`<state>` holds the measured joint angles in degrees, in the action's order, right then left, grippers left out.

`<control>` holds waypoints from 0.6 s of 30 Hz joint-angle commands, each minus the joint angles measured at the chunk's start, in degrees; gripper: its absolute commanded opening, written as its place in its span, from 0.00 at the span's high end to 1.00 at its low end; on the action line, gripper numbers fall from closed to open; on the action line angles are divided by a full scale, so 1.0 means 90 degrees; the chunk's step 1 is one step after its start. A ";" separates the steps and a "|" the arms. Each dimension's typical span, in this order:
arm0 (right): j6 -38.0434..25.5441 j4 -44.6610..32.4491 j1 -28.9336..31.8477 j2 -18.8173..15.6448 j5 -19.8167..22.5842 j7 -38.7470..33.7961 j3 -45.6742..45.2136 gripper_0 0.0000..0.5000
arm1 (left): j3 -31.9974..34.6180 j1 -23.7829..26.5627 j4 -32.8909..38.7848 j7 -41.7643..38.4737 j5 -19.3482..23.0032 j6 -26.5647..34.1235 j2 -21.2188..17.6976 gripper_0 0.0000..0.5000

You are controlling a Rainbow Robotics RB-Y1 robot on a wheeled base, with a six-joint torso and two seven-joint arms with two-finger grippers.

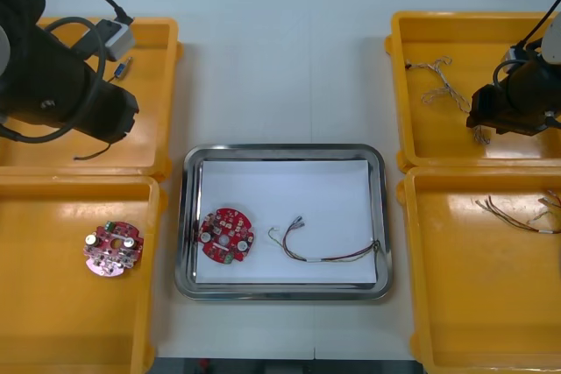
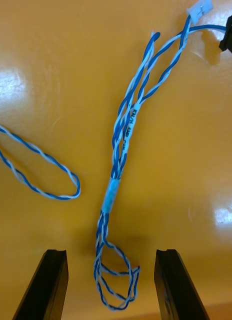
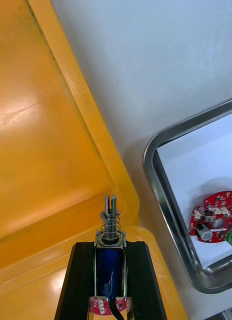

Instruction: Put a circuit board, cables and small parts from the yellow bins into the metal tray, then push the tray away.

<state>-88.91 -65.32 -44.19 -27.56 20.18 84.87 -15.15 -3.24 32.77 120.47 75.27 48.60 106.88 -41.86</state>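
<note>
My left gripper (image 3: 110, 252) is clamped on a blue-bodied small metal part (image 3: 110, 225) over the left yellow bins (image 3: 41, 150). My right gripper (image 2: 111, 255) stands wide astride a twisted blue and white cable (image 2: 125, 135) in the far right bin (image 2: 46, 60). I can't read the cable's label. One circuit board (image 1: 226, 236) lies in the metal tray (image 1: 188, 216).
</note>
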 commanded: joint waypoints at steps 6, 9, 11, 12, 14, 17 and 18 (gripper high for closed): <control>0.0446 0.0646 -0.0598 -0.0170 -0.0182 -0.0250 -0.0094 0.00 | -0.1017 -0.0106 0.0618 -0.2162 -0.0449 -0.0353 -0.0281 1.00; 0.0494 0.0656 -0.0598 -0.0170 -0.0221 -0.0250 -0.0045 0.00 | -0.1290 -0.0097 0.0638 -0.2504 -0.0527 -0.0577 -0.0281 1.00; 0.0514 0.0666 -0.0598 -0.0170 -0.0250 -0.0260 -0.0006 0.00 | -0.1437 -0.0097 0.0657 -0.2670 -0.0596 -0.0694 -0.0281 1.00; 0.0553 0.0705 -0.0598 -0.0170 -0.0250 -0.0270 0.0013 0.00 | -0.1564 -0.0087 0.0657 -0.2778 -0.0654 -0.0772 -0.0281 1.00; 0.0660 0.0832 -0.0627 -0.0170 -0.0250 -0.0270 0.0043 0.00 | -0.1749 -0.0087 0.0677 -0.2934 -0.0771 -0.0890 -0.0281 1.00; 0.0856 0.1056 -0.0685 -0.0170 -0.0260 -0.0280 0.0082 0.00 | -0.2062 -0.0087 0.0667 -0.3149 -0.0977 -0.1114 -0.0281 1.00; 0.0895 0.1125 -0.0715 -0.0170 -0.0270 -0.0280 0.0091 0.00 | -0.2179 -0.0087 0.0677 -0.3188 -0.1064 -0.1192 -0.0281 1.00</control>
<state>-81.99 -56.46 -47.48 -27.56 18.38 84.86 -15.10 -19.91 32.53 124.23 53.09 40.84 97.95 -42.18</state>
